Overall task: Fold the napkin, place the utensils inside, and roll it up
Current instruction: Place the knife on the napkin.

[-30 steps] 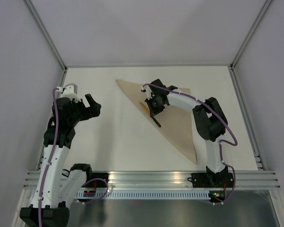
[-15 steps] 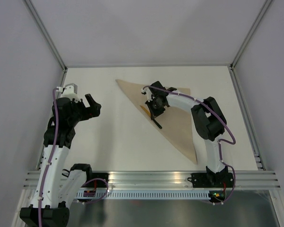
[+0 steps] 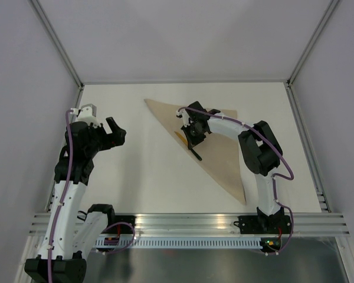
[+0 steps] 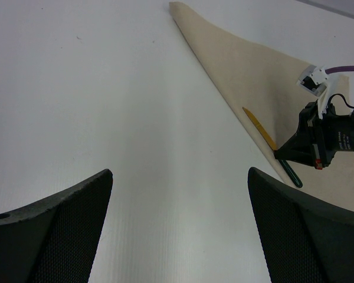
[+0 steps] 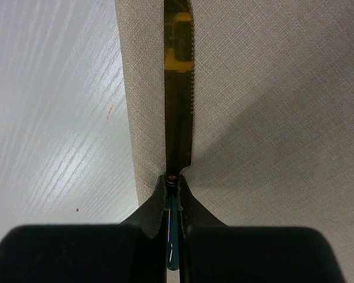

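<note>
1. Far left: the left gripper (image 3: 114, 131) hangs above the bare table (image 3: 135, 171), well apart from the cloth. Its fingers are spread wide and hold nothing. The arm rises from its base at the near edge, elbow bent, wrist turned toward the centre.
2. Centre: the napkin (image 3: 224, 159) lies flat, already folded into a triangle. Its long folded edge runs from the far-left corner down to a near-right point.
3. Along that edge lies the knife (image 5: 178, 88), just inside the fold. The yellow blade rests on the cloth and points toward the far corner, the dark handle toward the near side.
4. Right of centre: the right gripper (image 5: 173, 180) sits low over the cloth, its fingers pressed together and pinching the knife where blade meets handle.
5. Right: the right arm comes up from its base with the elbow folded high. Its forearm reaches leftward across the napkin, wrist tipped down.
6. The step in hand appears to be placing the utensil inside the folded napkin, with the rolling not yet begun. The next move likely calls for releasing the knife flat and parallel to the fold. The fingers should then lift straight off so they don't drag the cloth.
</note>
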### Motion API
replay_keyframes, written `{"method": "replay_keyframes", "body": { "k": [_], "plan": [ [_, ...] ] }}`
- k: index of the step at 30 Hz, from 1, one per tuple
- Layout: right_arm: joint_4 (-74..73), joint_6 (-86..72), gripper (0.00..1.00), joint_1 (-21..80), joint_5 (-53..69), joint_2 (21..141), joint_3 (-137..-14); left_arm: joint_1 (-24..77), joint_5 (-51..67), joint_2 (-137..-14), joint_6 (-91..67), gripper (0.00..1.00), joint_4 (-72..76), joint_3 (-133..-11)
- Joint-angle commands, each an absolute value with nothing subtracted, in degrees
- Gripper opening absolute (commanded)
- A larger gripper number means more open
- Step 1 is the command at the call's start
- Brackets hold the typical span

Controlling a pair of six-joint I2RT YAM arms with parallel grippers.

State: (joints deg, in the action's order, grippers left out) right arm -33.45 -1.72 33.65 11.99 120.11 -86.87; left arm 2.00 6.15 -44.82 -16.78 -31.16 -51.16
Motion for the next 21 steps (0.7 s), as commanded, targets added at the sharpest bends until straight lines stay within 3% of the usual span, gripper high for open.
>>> {"method": "replay_keyframes", "body": {
  "k": [1, 21],
  "plan": [
    [-33.22, -2.29, 0.0, 34.19, 11.25, 119.45, -85.96, 2.11, 6.59, -44.3, -15.03, 1.0, -30.67, -51.68],
    [-33.4, -1.41, 0.0, 34.98, 11.86, 120.06, -87.98, 2.11, 6.77, -44.21, -14.94, 1.0, -30.67, -51.68]
  ]
}}
